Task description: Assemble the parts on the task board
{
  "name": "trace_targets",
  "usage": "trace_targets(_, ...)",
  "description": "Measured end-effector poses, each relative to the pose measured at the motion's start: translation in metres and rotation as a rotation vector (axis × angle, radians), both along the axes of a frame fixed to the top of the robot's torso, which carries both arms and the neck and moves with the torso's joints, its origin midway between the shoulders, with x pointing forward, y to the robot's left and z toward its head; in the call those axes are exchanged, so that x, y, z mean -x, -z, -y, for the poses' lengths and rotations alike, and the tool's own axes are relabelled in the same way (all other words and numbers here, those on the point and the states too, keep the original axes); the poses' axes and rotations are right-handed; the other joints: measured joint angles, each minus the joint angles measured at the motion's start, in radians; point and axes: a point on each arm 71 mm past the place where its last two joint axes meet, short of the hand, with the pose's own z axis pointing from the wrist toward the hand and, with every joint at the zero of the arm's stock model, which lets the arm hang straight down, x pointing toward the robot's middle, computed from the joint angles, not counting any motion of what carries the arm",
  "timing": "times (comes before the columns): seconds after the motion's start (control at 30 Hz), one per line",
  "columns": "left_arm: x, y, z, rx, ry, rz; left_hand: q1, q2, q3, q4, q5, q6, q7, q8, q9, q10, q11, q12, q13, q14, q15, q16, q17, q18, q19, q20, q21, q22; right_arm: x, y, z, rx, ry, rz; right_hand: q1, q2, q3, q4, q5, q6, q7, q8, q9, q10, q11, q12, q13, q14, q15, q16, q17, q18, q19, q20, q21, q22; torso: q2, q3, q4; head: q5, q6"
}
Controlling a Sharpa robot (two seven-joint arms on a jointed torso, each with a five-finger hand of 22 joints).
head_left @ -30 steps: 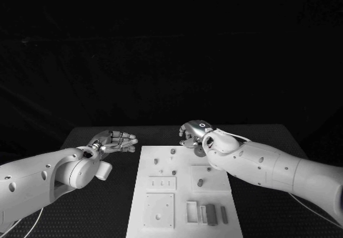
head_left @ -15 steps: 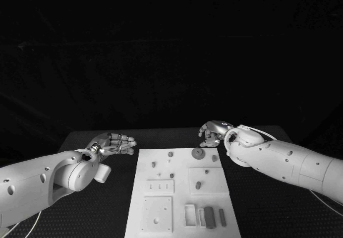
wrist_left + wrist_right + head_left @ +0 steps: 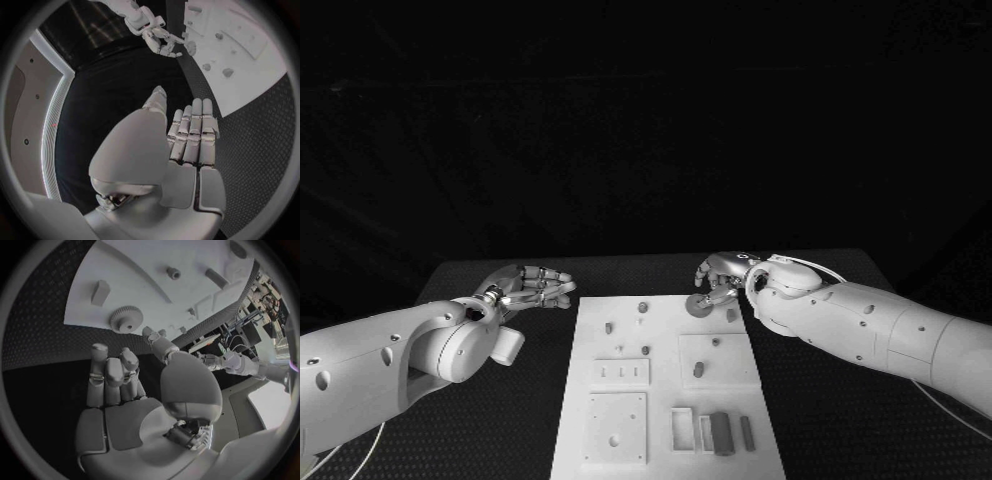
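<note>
Silver left robot hand point(image 3: 531, 287) hovers over the black table point(image 3: 516, 400) just off the task board's point(image 3: 625, 440) far left corner, fingers apart, holding nothing. Right robot hand point(image 3: 721, 279) sits at the far right corner, fingers loosely spread, with a small gear point(image 3: 698, 307) on the board right by its fingertips; can't tell if they touch.

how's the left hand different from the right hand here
The left hand hangs over bare black table beside the task board; the right hand reaches the board's far corner, next to a round gear. Left fingers lie straight together; right fingers are bent. Both hold nothing.
</note>
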Motion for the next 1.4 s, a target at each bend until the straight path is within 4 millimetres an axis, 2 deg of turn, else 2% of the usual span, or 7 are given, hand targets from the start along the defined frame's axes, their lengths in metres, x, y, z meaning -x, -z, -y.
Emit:
trace_targets(0.37, 0.001, 0.000, -0.001, 0.001, 0.001, -0.001, 0.000, 0.000, 0.000, 0.000, 0.000, 0.000, 0.000, 0.000, 0.000, 0.000, 0.000, 0.000, 0.000, 0.000, 0.000, 0.000, 0.001, 0.000, 0.000, 0.000, 0.000, 0.000, -0.001, 0.011, -0.001, 0.038, -0.007, -0.009, -0.005, 0.005, 0.003, -0.003, 0.000, 0.005, -0.005, 0.004, 0.002, 0.000, 0.000, 0.017, -0.012, 0.013, 0.005, 0.011, 0.008, 0.000, 0.006, -0.005, 0.006, 0.000, 0.000, -0.0029, 0.0010, 0.000, -0.008)
trace_targets(0.9, 0.001, 0.000, 0.000, 0.001, 0.002, -0.001, 0.000, 0.000, 0.000, 0.000, 0.000, 0.000, 0.000, 0.000, 0.000, 0.000, 0.000, 0.000, 0.000, 0.000, 0.000, -0.004, 0.003, 0.000, 0.000, 0.000, 0.000, 0.000, -0.001, 0.022, -0.001, 0.067, -0.005, -0.017, -0.011, 0.019, 0.006, -0.006, 0.000, 0.005, -0.005, 0.004, 0.002, 0.001, 0.001, 0.023, -0.022, 0.016, 0.002, 0.011, 0.003, -0.007, 0.011, -0.007, 0.006, 0.000, 0.001, -0.0034, 0.0007, 0.004, -0.019)
trace_targets(0.97, 0.001, 0.000, 0.000, 0.001, 0.002, -0.001, 0.000, 0.000, 0.000, 0.000, 0.000, 0.000, 0.000, 0.000, 0.000, 0.000, 0.000, 0.000, 0.000, 0.000, 0.000, -0.004, 0.003, 0.000, 0.000, 0.000, 0.000, 0.000, -0.002, 0.022, 0.000, 0.069, -0.002, -0.017, -0.010, 0.029, 0.006, -0.006, 0.000, 0.005, -0.005, 0.004, 0.002, 0.001, 0.001, 0.023, -0.025, 0.016, 0.002, 0.011, 0.001, -0.007, 0.011, -0.007, 0.006, 0.000, 0.001, -0.0032, 0.0001, 0.004, -0.019)
trace_targets(1.13, 0.001, 0.000, 0.000, 0.002, 0.003, -0.001, 0.000, 0.000, 0.000, 0.000, 0.000, 0.000, 0.000, 0.000, 0.000, 0.000, 0.000, -0.004, 0.000, 0.000, 0.000, -0.004, 0.003, 0.000, 0.000, 0.000, 0.000, 0.000, -0.004, 0.023, 0.002, 0.075, 0.005, -0.020, -0.018, 0.037, 0.007, -0.005, 0.000, 0.008, -0.008, 0.004, 0.002, 0.002, 0.002, 0.027, -0.030, 0.016, 0.002, 0.013, -0.003, -0.008, 0.013, -0.009, 0.010, 0.000, 0.000, -0.0032, -0.0001, 0.005, -0.022)
trace_targets(1.17, 0.001, 0.000, 0.000, 0.002, 0.003, -0.001, 0.000, 0.000, 0.000, 0.000, 0.000, 0.000, 0.000, 0.000, 0.000, 0.000, 0.000, -0.004, 0.000, 0.000, 0.000, -0.004, 0.003, 0.000, 0.000, 0.000, 0.000, 0.000, -0.004, 0.023, 0.002, 0.076, 0.006, -0.021, -0.020, 0.050, 0.009, -0.003, 0.000, 0.008, -0.008, 0.004, 0.002, 0.002, 0.002, 0.028, -0.033, 0.016, 0.002, 0.014, -0.005, -0.008, 0.013, -0.009, 0.011, 0.000, 0.000, -0.0032, -0.0001, 0.005, -0.023)
trace_targets(1.4, 0.001, 0.000, 0.001, 0.002, 0.004, -0.001, 0.000, 0.000, 0.000, 0.000, 0.000, 0.000, 0.000, 0.000, 0.000, 0.000, 0.000, -0.004, 0.000, 0.000, 0.000, -0.004, 0.003, 0.000, 0.000, 0.000, 0.000, 0.000, -0.005, 0.025, -0.001, 0.078, 0.003, -0.023, -0.025, 0.084, 0.009, -0.003, 0.000, 0.008, -0.008, 0.009, 0.004, -0.002, -0.002, 0.036, -0.046, 0.016, 0.002, 0.014, -0.010, -0.010, 0.014, -0.011, 0.011, 0.000, 0.000, -0.0032, 0.0000, 0.006, -0.027)
